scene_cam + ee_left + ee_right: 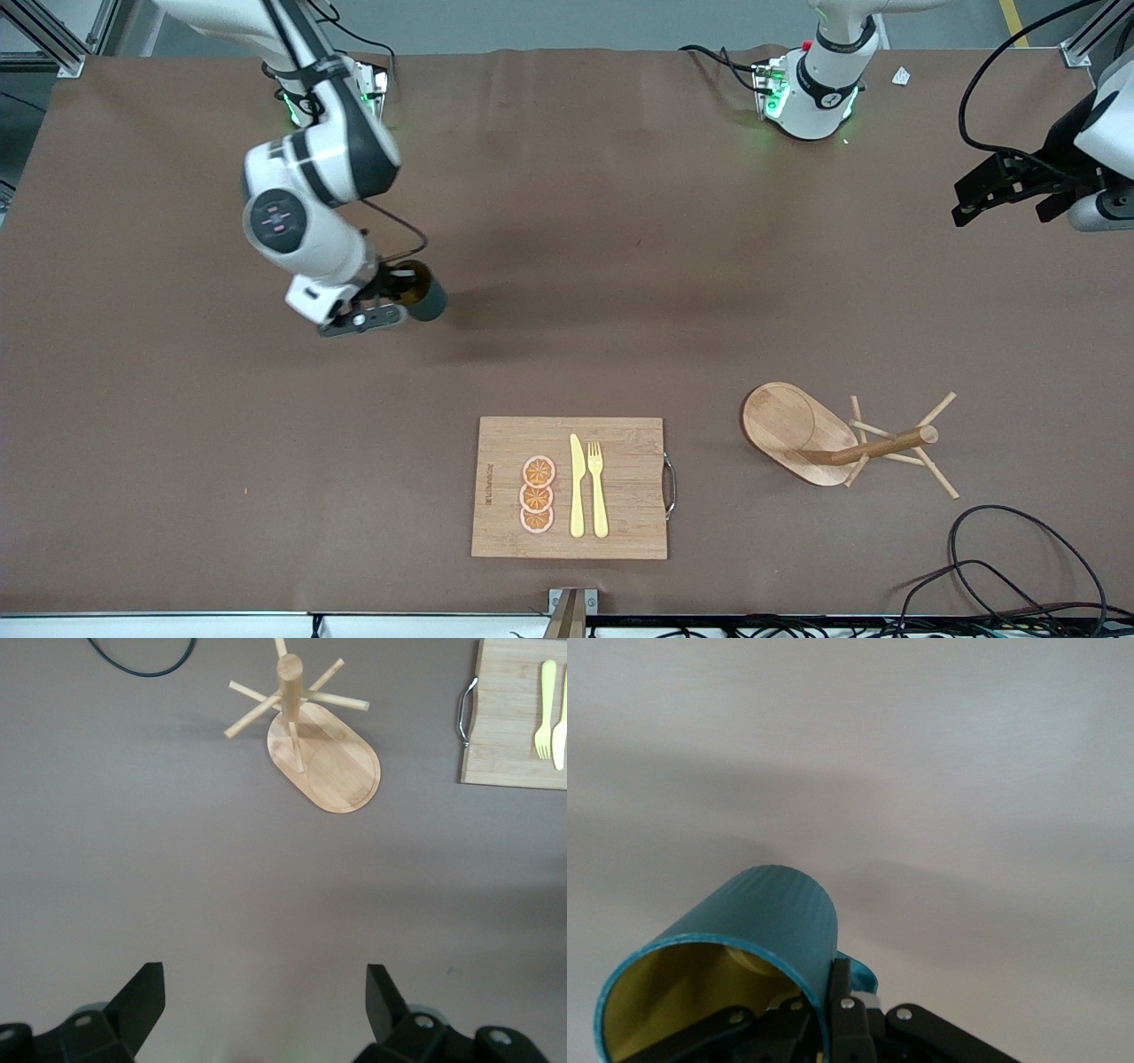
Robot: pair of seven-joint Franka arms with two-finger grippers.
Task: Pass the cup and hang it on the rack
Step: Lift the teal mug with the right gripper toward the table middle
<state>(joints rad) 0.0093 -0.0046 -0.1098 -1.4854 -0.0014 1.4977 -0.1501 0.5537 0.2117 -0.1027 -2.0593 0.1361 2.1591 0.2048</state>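
Your right gripper (pixel 390 297) was clamped on the cup (pixel 423 295), one finger inside the rim and one outside by the handle, holding it tilted in the air over bare table toward the right arm's end. In the right wrist view the cup (pixel 735 970) was cut off at the frame edge, so you saw only part of its yellow inside.

Your left gripper (pixel 1005 190) waited over the left arm's end of the table, fingers (pixel 142 997) spread wide with nothing between them. The rack (pixel 842 437) stood upright on the table well apart from it, nearer the front camera.

The cutting board (pixel 571 487) beside the rack carried printed writing along one edge, too small to read.
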